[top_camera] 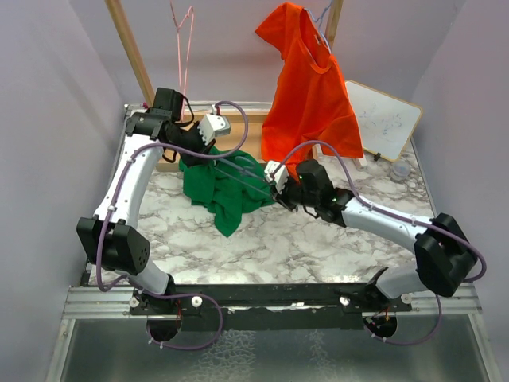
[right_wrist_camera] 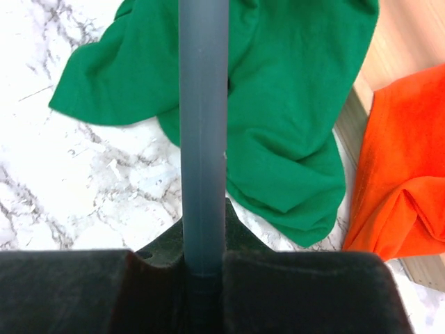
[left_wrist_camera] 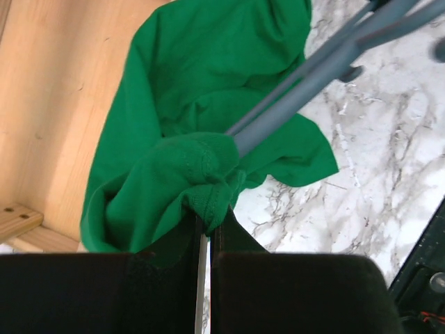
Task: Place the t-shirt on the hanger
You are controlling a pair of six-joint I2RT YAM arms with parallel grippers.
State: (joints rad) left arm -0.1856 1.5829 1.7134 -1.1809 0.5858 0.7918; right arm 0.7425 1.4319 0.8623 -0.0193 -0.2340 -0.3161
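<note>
The bright green t-shirt point(top_camera: 220, 185) hangs bunched over the marble table, lifted at its top. My left gripper point(top_camera: 193, 143) is shut on a fold of the t-shirt point(left_wrist_camera: 201, 184). The blue-grey hanger point(top_camera: 246, 177) runs from my right gripper into the cloth; its bars point(left_wrist_camera: 306, 80) enter the green fabric just above my left jaws. My right gripper point(top_camera: 280, 191) is shut on a hanger bar point(right_wrist_camera: 203, 132), with the t-shirt point(right_wrist_camera: 278, 118) lying beyond it.
An orange-red t-shirt point(top_camera: 306, 87) hangs at the back right, close to my right arm, and shows in the right wrist view point(right_wrist_camera: 403, 174). A pink wire hanger point(top_camera: 184, 40) hangs on the wooden frame point(top_camera: 131, 48). A whiteboard point(top_camera: 383, 119) leans at the right.
</note>
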